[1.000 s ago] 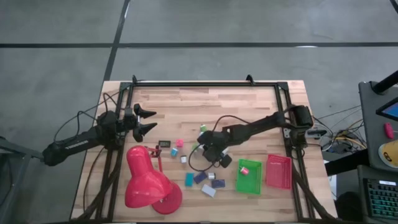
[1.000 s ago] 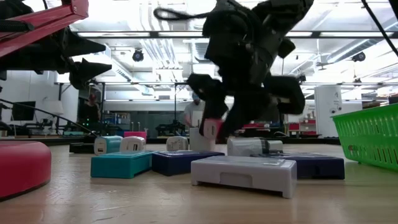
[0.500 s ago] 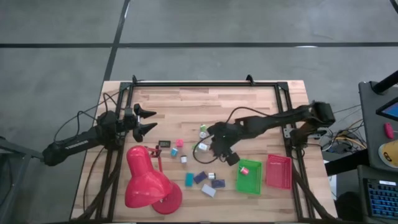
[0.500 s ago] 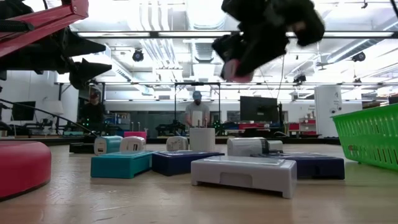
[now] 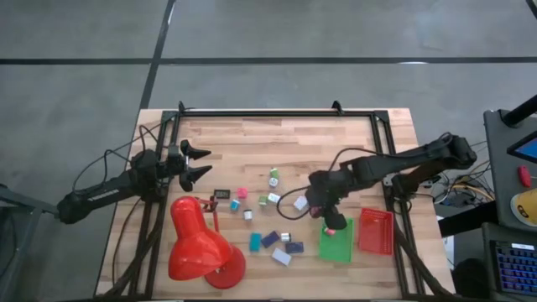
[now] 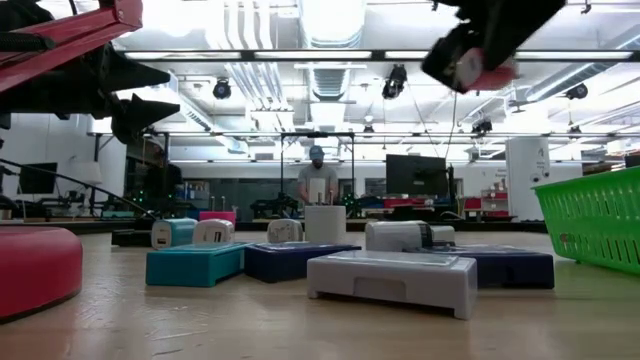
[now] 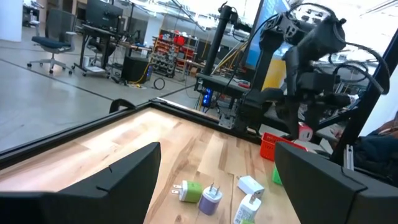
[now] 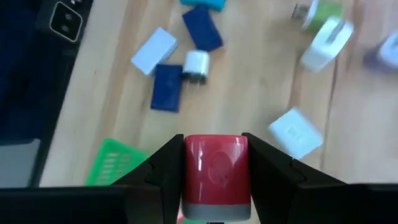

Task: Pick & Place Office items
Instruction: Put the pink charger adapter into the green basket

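**Claw carries red block toward the green tray**

The right gripper (image 8: 213,186) is clenched on a small red block (image 8: 216,169), the piece pinched squarely between both dark fingers (image 8: 163,167) and lifted well clear of the wooden table (image 5: 319,143). Seen from above, the right gripper (image 5: 325,216) hangs near the far edge of the green tray (image 5: 336,244), with the red tray (image 5: 375,231) just beside that; the height looks chosen to clear the tray wall before a drop, though that is a judgement from where it hangs. From table level the block shows high overhead as a pink-red spot (image 6: 487,70) in the dark claw.

The remaining office items lie loose on the boards: a white block (image 5: 300,203) near the carrying arm, a green-and-white plug (image 5: 273,177), a pink cube (image 5: 242,192), a teal block (image 5: 255,242), dark blue blocks (image 5: 270,239) and a pale flat block (image 5: 282,257) nearer the front edge. Several sit close together, which leaves little room for fingers to come down around each.

The left gripper (image 5: 198,162) waits at the table's left side, fingers spread and empty, beyond the big red desk lamp (image 5: 200,247). A person (image 6: 316,180) stands in the room far behind.
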### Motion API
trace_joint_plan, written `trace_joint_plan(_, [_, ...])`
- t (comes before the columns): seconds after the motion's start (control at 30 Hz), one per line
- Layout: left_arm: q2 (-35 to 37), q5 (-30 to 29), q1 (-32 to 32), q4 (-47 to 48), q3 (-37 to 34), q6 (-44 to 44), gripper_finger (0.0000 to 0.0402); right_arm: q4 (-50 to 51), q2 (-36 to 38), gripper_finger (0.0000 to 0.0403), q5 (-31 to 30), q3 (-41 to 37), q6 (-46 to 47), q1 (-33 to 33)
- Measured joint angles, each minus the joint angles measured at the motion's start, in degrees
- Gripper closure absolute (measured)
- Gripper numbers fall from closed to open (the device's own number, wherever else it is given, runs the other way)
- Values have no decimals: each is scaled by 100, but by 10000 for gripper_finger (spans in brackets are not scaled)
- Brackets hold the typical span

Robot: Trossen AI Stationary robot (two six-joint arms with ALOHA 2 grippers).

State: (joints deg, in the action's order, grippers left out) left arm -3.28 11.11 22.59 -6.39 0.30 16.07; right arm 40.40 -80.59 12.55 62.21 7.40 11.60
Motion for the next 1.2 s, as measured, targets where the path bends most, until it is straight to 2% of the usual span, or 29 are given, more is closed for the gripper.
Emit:
trace_joint_plan(0.2, [-10, 0, -2, 4, -1, -1, 82, 146, 63, 262, -650, -444, 1086, 474])
trace_joint_plan(0.47, [-10, 0, -1, 4, 0, -1, 82, 94, -108, 262, -677, -865, 2222, 1124])
trace_joint_plan(0.83, [-10, 0, 0, 4, 0, -1, 82, -317, -227, 261, -887, -915, 2159, 2134])
trace_joint_plan(1.2, [-10, 0, -2, 4, 0, 0, 82, -375, -988, 257, -946, -919, 2064, 2305])
